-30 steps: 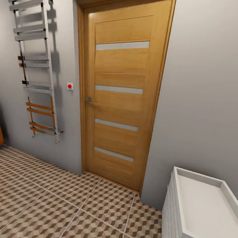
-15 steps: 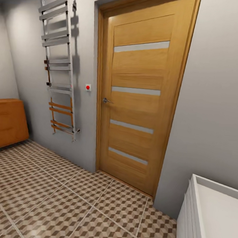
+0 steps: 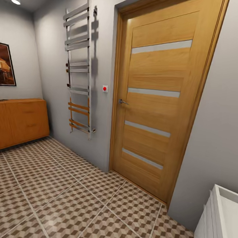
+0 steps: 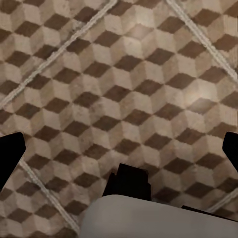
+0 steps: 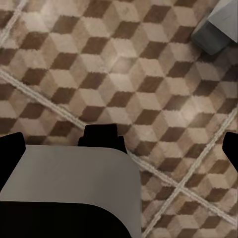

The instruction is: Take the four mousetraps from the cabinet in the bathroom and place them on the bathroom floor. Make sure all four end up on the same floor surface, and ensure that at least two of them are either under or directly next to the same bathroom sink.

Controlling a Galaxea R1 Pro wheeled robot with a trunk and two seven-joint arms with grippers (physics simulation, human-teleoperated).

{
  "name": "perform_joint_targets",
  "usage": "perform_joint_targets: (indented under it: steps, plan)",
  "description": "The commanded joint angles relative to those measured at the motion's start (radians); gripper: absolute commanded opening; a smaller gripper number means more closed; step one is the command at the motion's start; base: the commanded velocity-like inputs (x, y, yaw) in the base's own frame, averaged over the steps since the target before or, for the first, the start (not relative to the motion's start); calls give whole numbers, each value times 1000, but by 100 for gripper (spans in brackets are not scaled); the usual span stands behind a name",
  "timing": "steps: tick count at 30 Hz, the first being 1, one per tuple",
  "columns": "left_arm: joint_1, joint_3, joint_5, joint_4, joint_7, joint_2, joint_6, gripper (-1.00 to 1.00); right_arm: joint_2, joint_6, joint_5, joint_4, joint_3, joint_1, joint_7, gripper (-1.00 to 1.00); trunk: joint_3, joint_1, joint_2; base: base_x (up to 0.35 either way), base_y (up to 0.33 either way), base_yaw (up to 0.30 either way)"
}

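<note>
The orange-brown cabinet stands low against the left wall in the head view, its fronts closed. No mousetraps are in view. The cube-patterned bathroom floor runs from the cabinet to a white basin unit at the lower right corner. In the left wrist view my left gripper hangs open over bare floor tiles, with a black fingertip at each side edge. My right gripper is also open above the tiles, with nothing between its fingers.
A closed wooden door fills the middle of the grey wall, with a chrome towel rail and a small red-buttoned switch to its left. A framed picture hangs above the cabinet. A pale grey boxy corner shows in the right wrist view.
The head camera has swung left: the door and towel rail slid right in the picture, the basin unit is mostly out of frame, and the cabinet and a framed picture came into view.
</note>
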Motion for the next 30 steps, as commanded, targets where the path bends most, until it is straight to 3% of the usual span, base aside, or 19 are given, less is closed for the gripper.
perform_joint_targets:
  steps: [1,30]
  plan:
    - [-1,-4,7,1,1,0,-3,100,0,-6,5,3,-5,-1,1,100,-1,0,0,0,0,280]
    - [0,-4,7,0,1,0,-3,100,2,-6,9,3,-3,-2,1,100,-1,0,0,0,0,280]
